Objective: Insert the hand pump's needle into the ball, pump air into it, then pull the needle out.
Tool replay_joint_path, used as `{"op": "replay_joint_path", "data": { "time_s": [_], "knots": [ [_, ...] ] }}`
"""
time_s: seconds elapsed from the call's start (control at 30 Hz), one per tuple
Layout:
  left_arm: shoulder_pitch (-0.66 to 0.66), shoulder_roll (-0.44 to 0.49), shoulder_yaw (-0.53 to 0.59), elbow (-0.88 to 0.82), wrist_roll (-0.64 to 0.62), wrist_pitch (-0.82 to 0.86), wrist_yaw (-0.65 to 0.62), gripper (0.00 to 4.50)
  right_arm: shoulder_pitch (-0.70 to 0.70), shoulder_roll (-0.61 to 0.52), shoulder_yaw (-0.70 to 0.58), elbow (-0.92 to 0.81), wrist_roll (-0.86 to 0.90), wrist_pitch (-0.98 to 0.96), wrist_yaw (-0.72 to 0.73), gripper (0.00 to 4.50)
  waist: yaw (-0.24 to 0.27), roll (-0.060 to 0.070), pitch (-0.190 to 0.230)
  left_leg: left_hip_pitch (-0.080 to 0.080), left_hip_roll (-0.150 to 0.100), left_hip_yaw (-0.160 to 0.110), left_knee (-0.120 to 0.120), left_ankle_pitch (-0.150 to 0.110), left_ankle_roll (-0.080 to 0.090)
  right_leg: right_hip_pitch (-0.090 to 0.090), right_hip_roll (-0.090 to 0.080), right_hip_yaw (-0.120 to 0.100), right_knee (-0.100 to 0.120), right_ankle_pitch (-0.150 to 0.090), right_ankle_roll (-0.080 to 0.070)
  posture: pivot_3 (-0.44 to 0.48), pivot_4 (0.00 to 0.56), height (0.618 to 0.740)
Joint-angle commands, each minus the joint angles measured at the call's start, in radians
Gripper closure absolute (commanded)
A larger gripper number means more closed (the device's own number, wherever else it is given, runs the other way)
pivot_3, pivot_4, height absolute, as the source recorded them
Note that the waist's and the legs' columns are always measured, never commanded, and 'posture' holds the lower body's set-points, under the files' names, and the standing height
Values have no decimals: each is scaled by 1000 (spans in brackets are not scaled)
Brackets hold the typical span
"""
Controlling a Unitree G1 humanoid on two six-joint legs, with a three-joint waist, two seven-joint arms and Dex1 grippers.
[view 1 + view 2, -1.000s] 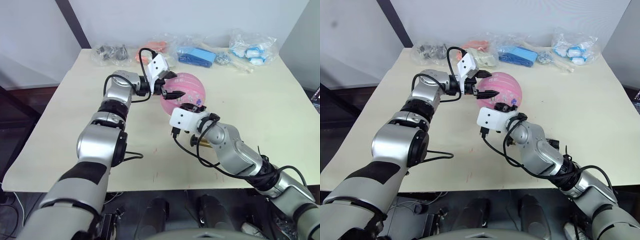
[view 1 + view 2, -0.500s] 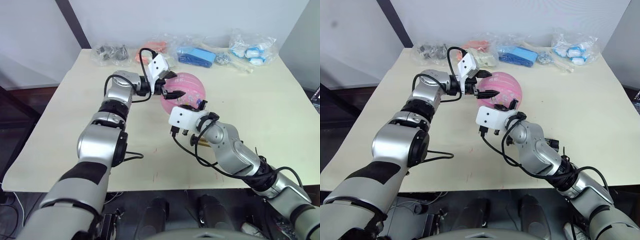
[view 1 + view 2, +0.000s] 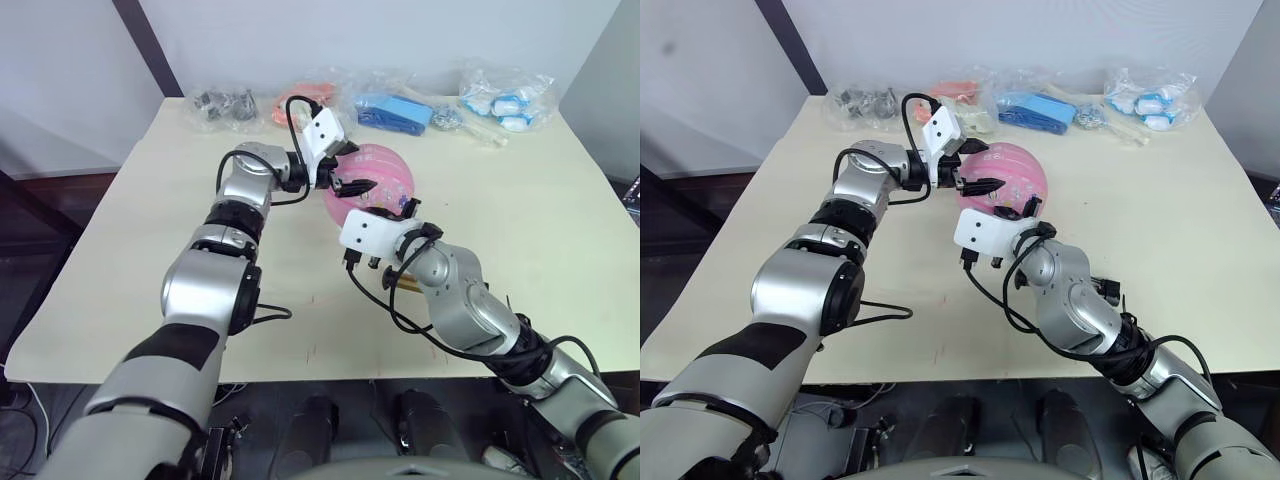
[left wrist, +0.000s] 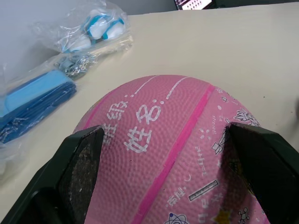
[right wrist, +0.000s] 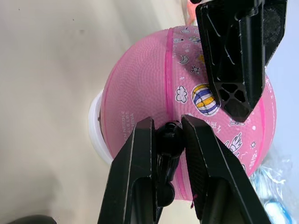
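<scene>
Left eye view: we count one pink ball (image 3: 380, 180) mid-table, several plastic bags (image 3: 395, 105) along far edge, contents unclear.
Left wrist view: left gripper (image 4: 170, 158) spread wide, fingers straddling ball; white Chinese characters printed on it.
Right wrist view: right gripper (image 5: 167, 133) clamped on needle (image 5: 168, 140) fitting at ball's surface.

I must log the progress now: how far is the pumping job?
Early stage. The left gripper is open around the pink ball, steadying it. The right gripper grips the needle's black fitting right at the ball's surface; whether the needle is in cannot be told. Pumping and pulling out remain.
</scene>
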Motion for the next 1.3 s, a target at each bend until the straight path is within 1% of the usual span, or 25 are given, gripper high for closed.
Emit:
{"op": "replay_joint_path", "data": {
  "time_s": [0.03, 0.33, 0.67, 0.77, 0.97, 1.3],
  "knots": [
    [42, -3, -49, 33, 71, 9, 61, 0, 3, 13, -2, -71, -34, 18, 14, 4187, 0, 0, 0, 0, 0, 0, 0, 0, 0, 0, 0, 0, 0, 0, 0, 0, 150, 740],
    [60, -11, -93, 33, 118, -51, 158, 0, 23, 52, -14, -100, -68, 39, 30, 4187, 2, 0, -3, 0, -1, -1, 0, 1, -1, 0, -1, 0, 0, 0, 0, 0, 150, 740],
    [74, -14, -106, 37, 127, -68, 166, 0, 68, 124, -48, -171, -62, 95, 44, 4187, 2, -1, -6, 0, -1, -1, 0, 1, -1, 0, -1, 0, 0, 0, 0, 0, 150, 740],
    [75, -13, -110, 42, 129, -71, 170, 0, 89, 154, -79, -202, -42, 122, 37, 4187, 3, -1, -7, 0, -1, -2, 0, 1, -1, 0, -1, -1, 0, 0, 0, 0, 150, 740],
    [70, -14, -116, 48, 129, -69, 181, 0, 109, 165, -106, -225, -27, 123, 33, 4187, 3, -1, -7, 0, -1, -2, 0, 1, -1, 0, -1, -1, 0, 0, 0, 0, 150, 740],
    [66, -10, -119, 55, 128, -58, 193, 0, 122, 167, -105, -248, -20, 81, 23, 4187, 3, -1, -7, 0, -1, -2, 0, 1, -1, 0, -1, -1, 0, 0, 0, 0, 150, 740]
  ]
}}
